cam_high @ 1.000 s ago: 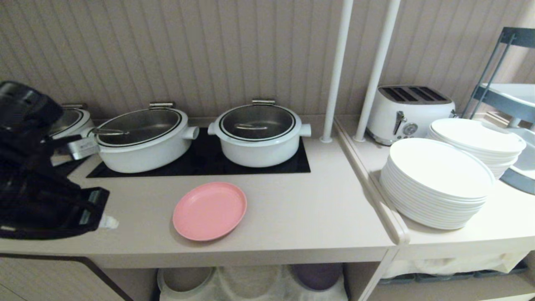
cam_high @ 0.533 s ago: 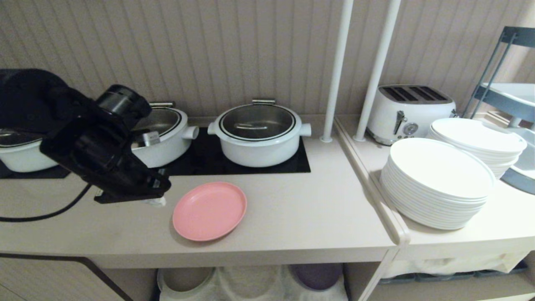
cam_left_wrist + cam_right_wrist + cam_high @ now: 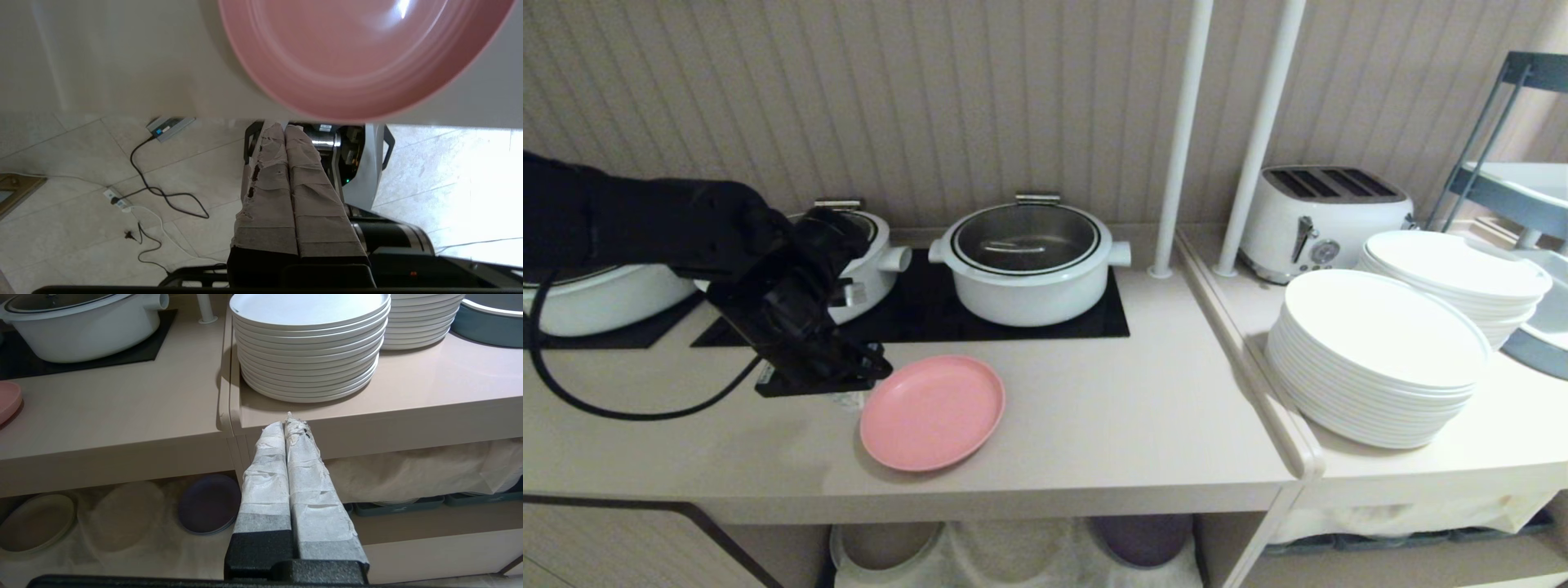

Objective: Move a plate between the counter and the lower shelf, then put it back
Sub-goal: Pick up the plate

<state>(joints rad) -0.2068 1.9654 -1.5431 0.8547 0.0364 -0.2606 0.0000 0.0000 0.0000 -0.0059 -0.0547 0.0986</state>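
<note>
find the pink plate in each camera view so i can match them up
Head view: the plate lies on the counter, in front of the pots, with the left gripper at its left rim.
Left wrist view: the plate fills the top, beyond the shut fingertips.
Right wrist view: only a sliver of the plate shows at the left edge.
Shared landmark: the counter's beige top, under the plate in all three.

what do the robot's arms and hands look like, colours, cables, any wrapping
The left arm is black and bulky, with a black cable looping off it. The left hand has two long fingers wrapped in whitish, frayed tape above black bases. The right hand looks the same: tape-wrapped fingers, black base.
</note>
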